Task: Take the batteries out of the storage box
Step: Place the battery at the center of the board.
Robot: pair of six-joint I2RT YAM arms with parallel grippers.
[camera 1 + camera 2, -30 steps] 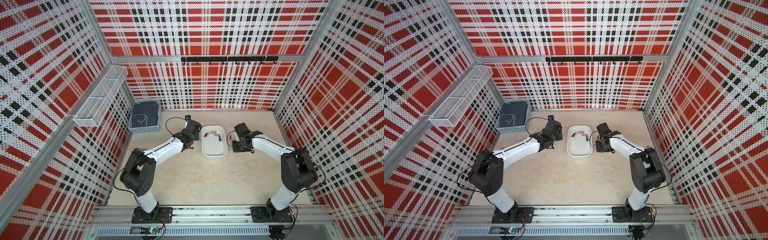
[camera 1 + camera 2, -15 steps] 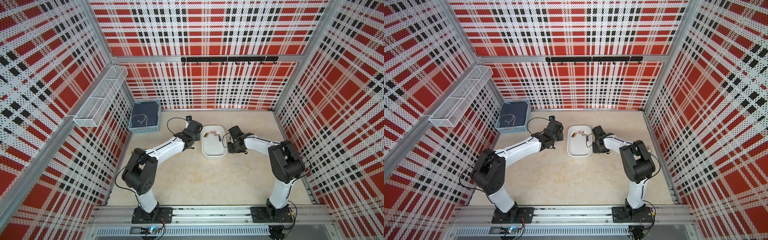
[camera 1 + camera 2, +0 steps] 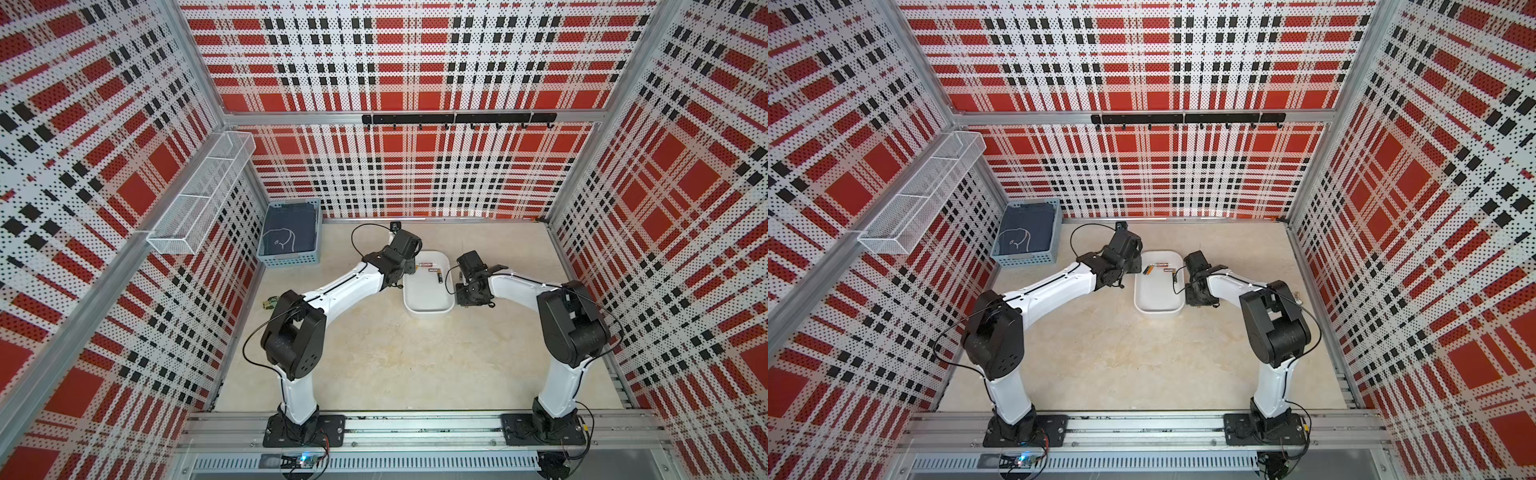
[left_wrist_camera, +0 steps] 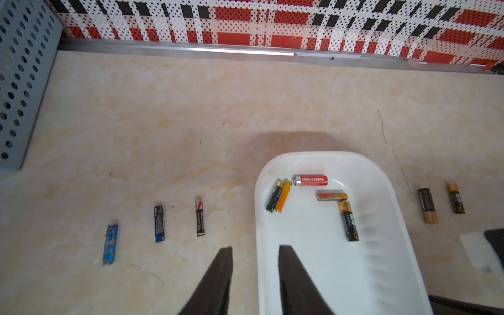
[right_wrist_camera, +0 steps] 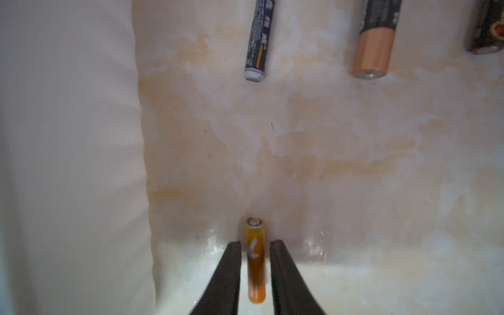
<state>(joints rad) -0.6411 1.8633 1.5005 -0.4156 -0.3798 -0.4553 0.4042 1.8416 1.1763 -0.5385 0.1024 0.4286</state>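
Storage box: white storage box (image 3: 428, 305) sits on the table (image 3: 395, 357) between the two arms, toward the back wall, in both top views.
Box contents: five batteries at its far end. The red battery (image 4: 311, 180) lies crosswise. The black-green battery (image 4: 273, 197) and yellow-orange battery (image 4: 283, 195) lie side by side, touching. The orange-red battery (image 4: 331, 196) meets the black-gold battery (image 4: 348, 222) at a corner.
Out of box, left arm's side: row of three batteries (image 4: 159, 223) on the table, roughly parallel and spaced apart: blue, dark blue, black.
Out of box, right arm's side: two thicker batteries (image 4: 428, 206) lie near the box wall.
Left gripper: left gripper (image 4: 255, 260) has its jaws parted and straddles the box's long rim, one finger over the table and one over the box floor. It has hold of nothing.
Right gripper: right gripper (image 5: 255, 245) is low over the table just outside the box wall. Its jaws are slightly parted.
Orange cell: orange cell (image 5: 255, 272) lies on the table between the right fingers, lengthwise, with a thin gap on each side. It is not clamped.
Beyond the orange cell: thin dark battery (image 5: 257, 41) and copper-ended battery (image 5: 375, 43) lie well apart from it, both cut by the frame edge.
Surroundings: light-blue basket (image 3: 291, 261) with dark cloth stands in the back corner on the left arm's side. Wire-mesh shelf (image 3: 199, 195) hangs on the wall above it.
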